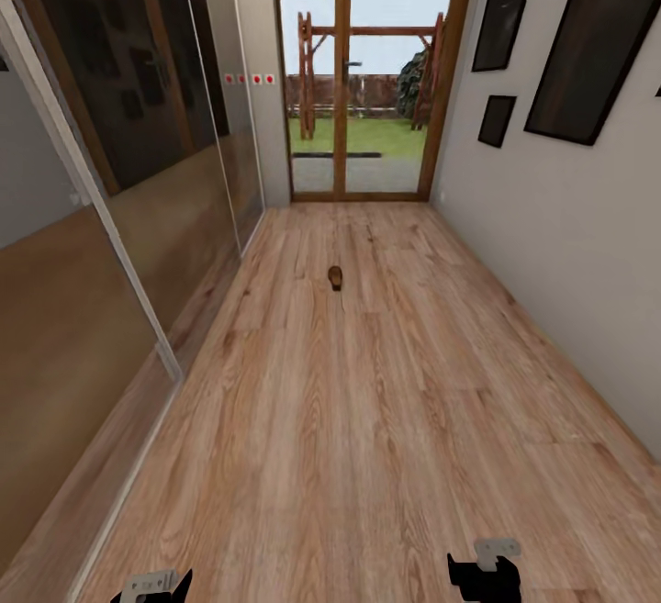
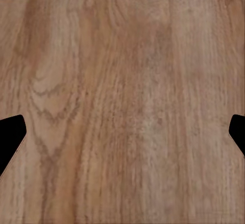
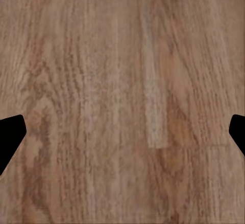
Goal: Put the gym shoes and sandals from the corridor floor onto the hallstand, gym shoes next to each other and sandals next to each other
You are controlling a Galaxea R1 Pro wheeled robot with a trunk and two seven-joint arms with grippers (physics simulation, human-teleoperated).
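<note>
Light brown wood-plank corridor floor: laminate with visible grain, knots and plank seams, satin finish; the wrist views show the grain running in long streaks and loops. Small dark-brown leather-looking sandal: matt, too small to resolve further. Tall mirrored sliding wardrobe panels: glossy, reflective glass in pale metal-looking frames. Plain grey-white wall: smooth, matt, painted. Black-framed pictures: dark glossy glazing. Brown wooden-framed glass door: clear panes. Black left gripper and black right gripper: matt black fingers with pale grey metal-looking brackets.
</note>
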